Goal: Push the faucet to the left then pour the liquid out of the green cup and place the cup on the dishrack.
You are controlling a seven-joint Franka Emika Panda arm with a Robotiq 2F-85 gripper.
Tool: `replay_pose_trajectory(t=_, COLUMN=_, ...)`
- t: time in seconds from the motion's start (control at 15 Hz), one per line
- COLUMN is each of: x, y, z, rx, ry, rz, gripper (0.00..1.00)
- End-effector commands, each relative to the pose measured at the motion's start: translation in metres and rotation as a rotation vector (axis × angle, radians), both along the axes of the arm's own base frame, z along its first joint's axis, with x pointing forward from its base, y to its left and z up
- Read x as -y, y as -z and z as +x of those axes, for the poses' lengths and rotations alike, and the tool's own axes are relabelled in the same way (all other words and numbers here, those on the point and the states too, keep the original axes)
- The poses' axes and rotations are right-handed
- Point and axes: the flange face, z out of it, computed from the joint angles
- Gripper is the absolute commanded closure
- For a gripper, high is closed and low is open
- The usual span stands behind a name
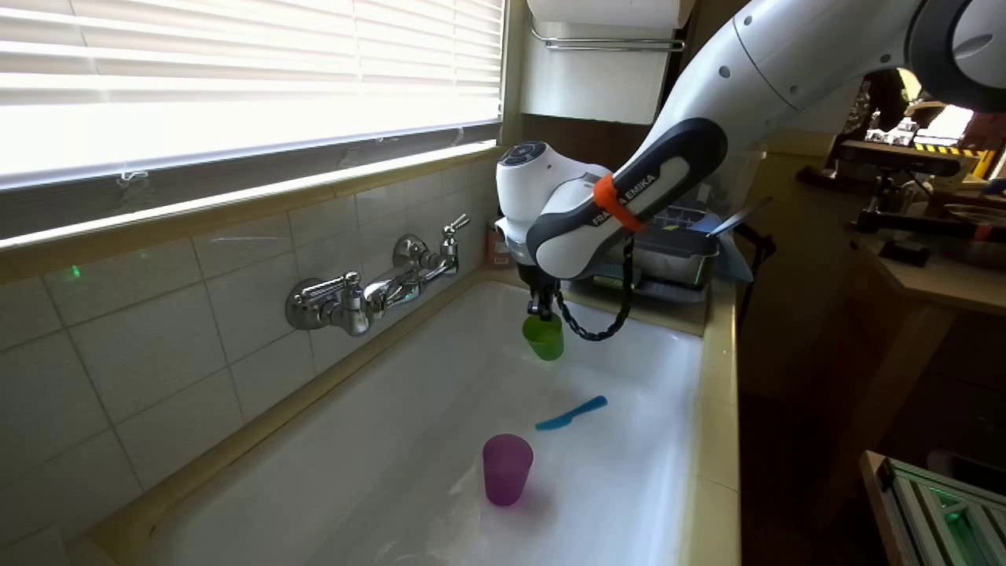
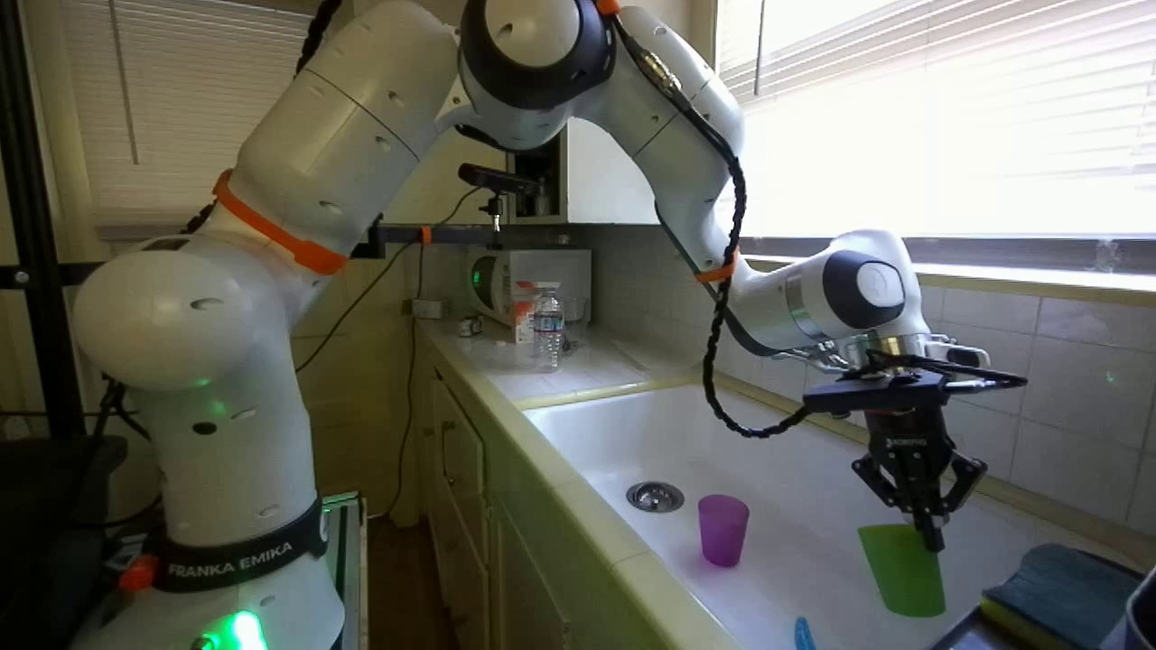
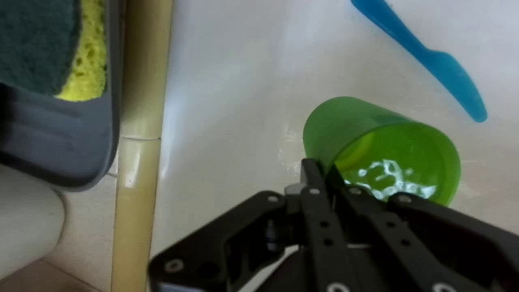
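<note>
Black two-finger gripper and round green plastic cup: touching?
Touching: the wrist view shows the gripper pinching the green cup, jaws on either side of the rim.

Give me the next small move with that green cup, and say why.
I'd likely tip the green cup further, to pour into the sink: in the wrist view, what looks like liquid glints inside, the end effector is closed on the cup's wall, and the cup leans only slightly in an exterior view.

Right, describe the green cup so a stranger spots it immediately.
Start at the white sink under the window. Toward the dishrack, the gripper pinches the tilted green cup by its wall. It alone is gripped; the purple cup stands free.
</note>
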Motion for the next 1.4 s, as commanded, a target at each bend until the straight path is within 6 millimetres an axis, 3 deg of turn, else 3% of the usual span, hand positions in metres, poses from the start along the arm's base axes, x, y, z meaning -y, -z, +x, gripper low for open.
replay_pose_trajectory(t=0.0, x=-0.011, y=-0.009, z=-0.006, rx=-0.016, ry=-0.04, rz=-0.113, gripper=0.99)
replay_pose_trajectory(t=1.33, x=-0.065, y=-0.025, z=-0.005, rx=-0.042, ry=-0.272, rz=-0.55, gripper=0.99)
